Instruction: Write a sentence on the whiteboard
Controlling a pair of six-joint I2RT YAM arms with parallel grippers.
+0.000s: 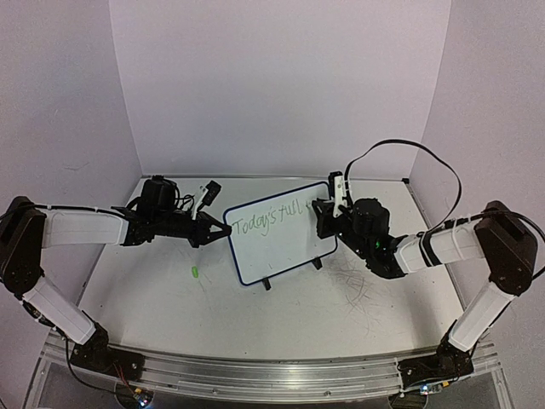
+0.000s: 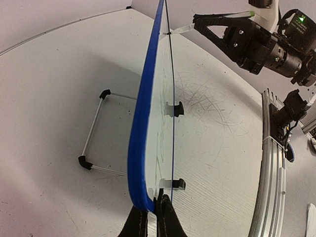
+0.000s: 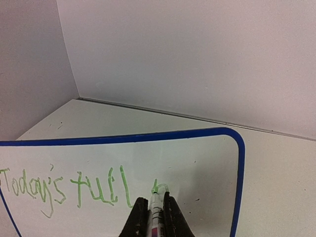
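Reading from the near edge outward: the bench [image 1: 341, 315] in front of the arms carries old scribble marks and one small green bit [image 1: 195, 273], possibly a pen cap, too small to tell. Past that, my left hand [image 2: 157, 210] is pressed together on the left edge of the whiteboard [image 1: 281, 247], steadying it upright on its black feet [image 1: 266, 284] mid-bench. My right hand [image 3: 154, 202] pinches a marker [image 3: 156, 219], its tip touching the board's upper right. The sentence [image 3: 74, 190] reads "Today's full" plus the first stroke of a next letter, so I judge the writing step is in hand, roughly half done. The next move calls for light, even pressure. Little room is left before the blue frame [image 3: 240, 163], so the remaining words likely want a second line. Plain wall [image 1: 281, 85] behind.
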